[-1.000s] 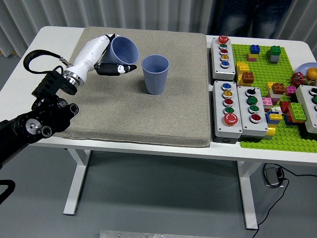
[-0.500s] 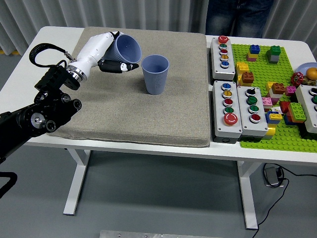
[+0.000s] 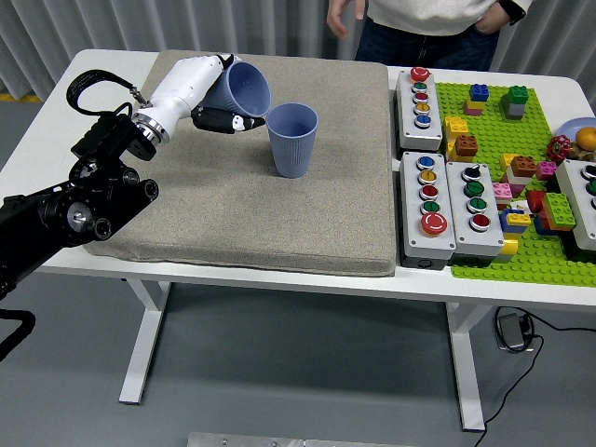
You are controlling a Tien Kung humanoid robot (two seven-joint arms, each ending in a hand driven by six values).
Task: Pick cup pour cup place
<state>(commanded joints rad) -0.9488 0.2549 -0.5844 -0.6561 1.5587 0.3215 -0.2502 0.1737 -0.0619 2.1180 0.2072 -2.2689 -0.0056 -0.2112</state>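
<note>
A blue ribbed cup (image 3: 293,140) stands upright on the grey mat (image 3: 251,205), near its middle back. My left hand (image 3: 212,98), white with black fingertips, is shut on a second blue cup (image 3: 244,91). That cup is held in the air, tilted with its mouth facing right and somewhat up. Its rim is just left of and above the standing cup's rim. I cannot see anything inside either cup. The right arm is out of view.
Three grey button boxes (image 3: 421,96) (image 3: 430,205) (image 3: 473,197) sit right of the mat. A green brick baseplate (image 3: 521,251) with several loose bricks lies at the far right. A person (image 3: 424,19) stands at the far side, one hand (image 3: 337,14) hanging by the table edge.
My left hand has carried the tilted cup to the right, closer to the standing cup. The person has stepped nearer to the table.
</note>
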